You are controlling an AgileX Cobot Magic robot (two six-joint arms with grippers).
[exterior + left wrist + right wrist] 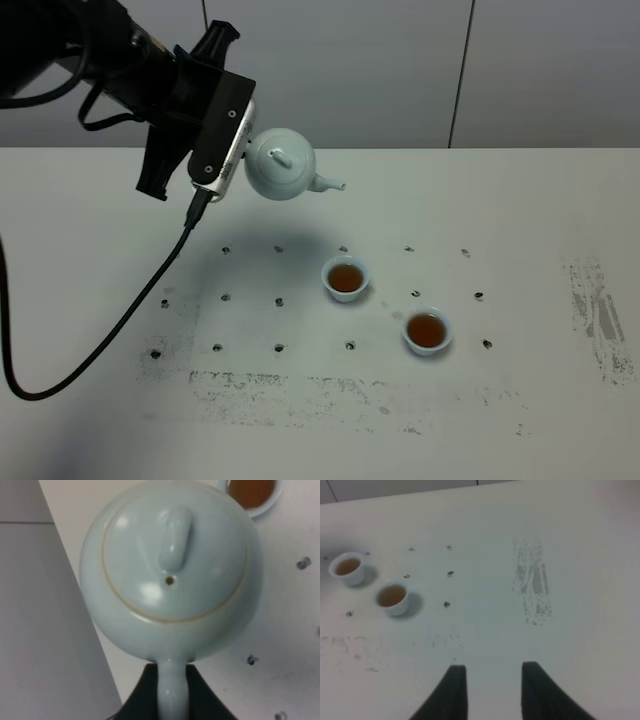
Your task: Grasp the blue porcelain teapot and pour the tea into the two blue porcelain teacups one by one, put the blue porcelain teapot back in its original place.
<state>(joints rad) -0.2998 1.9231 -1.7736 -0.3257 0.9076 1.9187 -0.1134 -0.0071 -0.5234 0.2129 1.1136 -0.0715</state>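
L gripper (172,694) w/ teapot (280,166), scuffed table (530,210)

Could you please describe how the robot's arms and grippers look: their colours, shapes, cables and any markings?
The left arm is black and ends in a boxy wrist block with a silver-white side panel and small silver screws on its black face. A thin black cable trails from it in a long loop. The left gripper and right gripper have black, tapering fingers. No lettering is legible.

teapot (170,580): glossy glazed porcelain | teacups (346,278): same glaze | table (520,200): matt white, scuffed
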